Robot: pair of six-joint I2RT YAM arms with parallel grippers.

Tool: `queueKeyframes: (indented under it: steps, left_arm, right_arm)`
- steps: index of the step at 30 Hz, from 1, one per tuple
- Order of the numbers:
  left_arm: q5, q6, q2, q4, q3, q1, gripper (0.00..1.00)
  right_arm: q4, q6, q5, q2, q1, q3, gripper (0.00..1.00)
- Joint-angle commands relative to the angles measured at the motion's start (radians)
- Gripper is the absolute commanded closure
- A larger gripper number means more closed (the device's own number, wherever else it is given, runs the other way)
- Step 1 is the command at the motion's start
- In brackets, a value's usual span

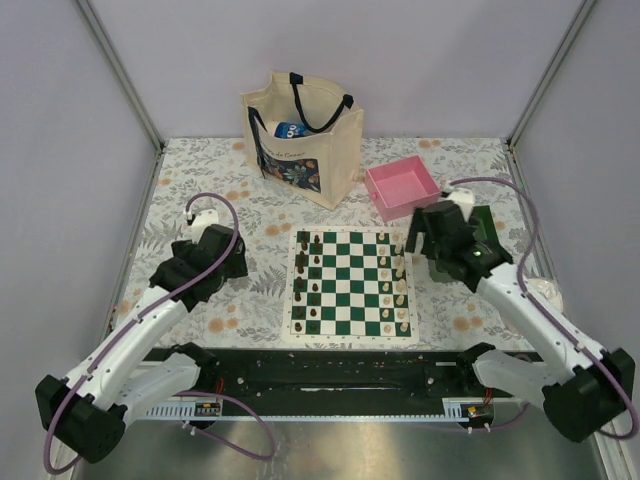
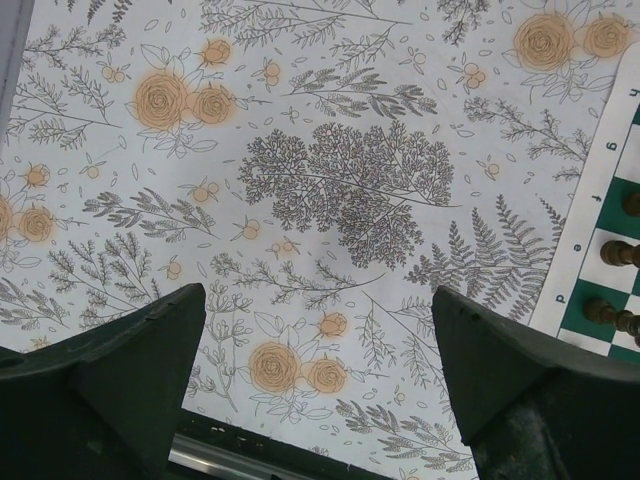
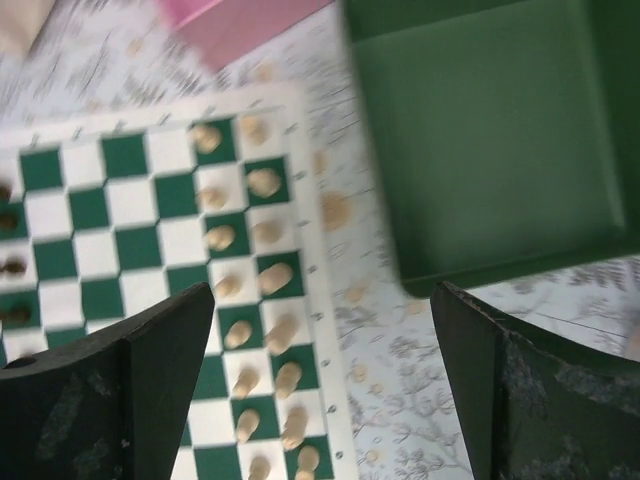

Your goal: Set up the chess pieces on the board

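Observation:
The green-and-white board (image 1: 350,285) lies at the table's middle. Dark pieces (image 1: 305,283) stand in its two left columns and cream pieces (image 1: 393,285) in its two right columns. My left gripper (image 1: 232,262) is open and empty over the floral cloth left of the board; the board's left edge (image 2: 590,240) with dark pieces (image 2: 618,253) shows in its wrist view. My right gripper (image 1: 418,240) is open and empty at the board's far right corner. Its wrist view is blurred and shows the cream pieces (image 3: 262,290) and the board (image 3: 110,230) below.
A green tray (image 3: 490,130) lies right of the board, under the right arm (image 1: 490,222). A pink tray (image 1: 402,186) and a beige tote bag (image 1: 300,135) stand behind the board. Walls close in the table's sides and back.

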Motion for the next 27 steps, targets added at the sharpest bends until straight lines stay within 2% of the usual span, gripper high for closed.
queueKeyframes:
  steps: [1, 7, 13, 19, 22, 27]
  left_arm:
    - [-0.011, -0.004, -0.059, 0.057, 0.03, 0.004, 0.01]
    - [-0.001, -0.012, -0.15, 0.108, -0.001, 0.004, 0.01]
    - [-0.014, -0.013, -0.2, 0.145, -0.016, 0.005, 0.01]
    - [-0.016, -0.038, -0.196, 0.163, -0.018, 0.004, 0.01]
    - [0.009, -0.038, -0.217, 0.211, -0.045, 0.004, 0.01]
    - [-0.005, -0.033, -0.268, 0.278, -0.088, 0.004, 0.01]
  right_arm:
    - [0.012, -0.01, 0.022, -0.145, -0.234, -0.047, 0.01]
    - [0.049, -0.044, -0.023, -0.18, -0.398, -0.075, 0.0]
    - [0.054, -0.179, -0.141, -0.079, -0.401, -0.038, 0.01]
    - [0.102, -0.158, -0.254, -0.068, -0.401, -0.045, 0.02]
    - [0.156, -0.122, -0.206, -0.111, -0.401, -0.084, 0.02]
    - [0.374, -0.105, -0.086, -0.251, -0.4, -0.255, 0.02]
